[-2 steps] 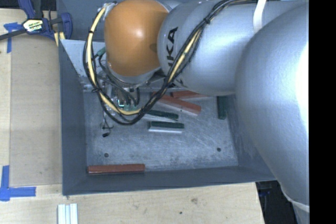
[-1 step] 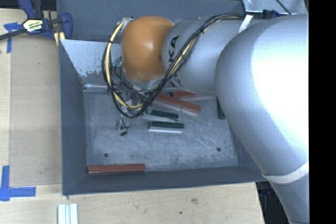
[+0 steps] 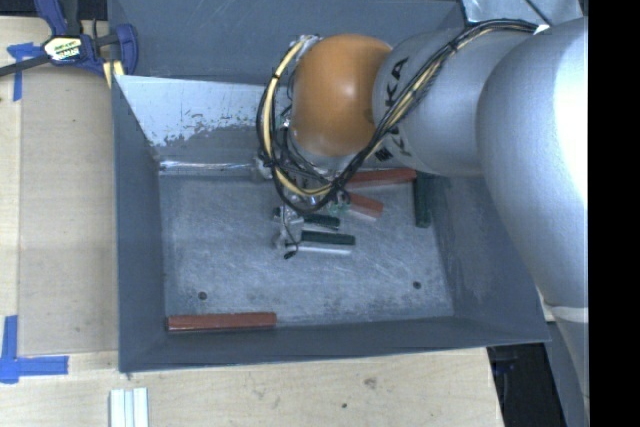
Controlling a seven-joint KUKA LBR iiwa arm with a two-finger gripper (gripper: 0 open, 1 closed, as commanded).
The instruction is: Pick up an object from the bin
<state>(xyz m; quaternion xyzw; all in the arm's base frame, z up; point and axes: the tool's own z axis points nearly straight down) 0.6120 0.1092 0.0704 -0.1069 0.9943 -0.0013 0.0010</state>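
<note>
- Bin (image 3: 135, 245): a few loose parts, no heap, most of them clustered mid-floor under the wrist
- Red bar (image 3: 221, 322): leftmost part, flat along the near wall, well apart from the rest, nothing near it
- Gripper (image 3: 292, 237): low over mid-floor below the orange cover (image 3: 335, 95), right at the left end of the dark bar
- Jaws: cannot tell whether apart or together, lost in cables and wrist hardware
- Dark bar (image 3: 328, 239): flat on the floor, running left to right, pale edge along its near side; touching the gripper or just beside it, cannot tell which
- Red block (image 3: 366, 206): short piece just behind the dark bar's right end, lying on the floor
- Red strip (image 3: 392, 176): further back, left part hidden under the arm
- Dark stick (image 3: 422, 203): right of the cluster, lying roughly front to back, apart from the dark bar
- Arm (image 3: 520, 135): in from the right, covering the bin's right rear corner
- Progress, as a judgement: gripper at working height, nothing seen lifted, no part visibly gripped, so no pick confirmed
- Nearest candidate: dark bar, by closeness only
- Left to do: get a firm hold on one part, then lift it clear of the bin
</note>
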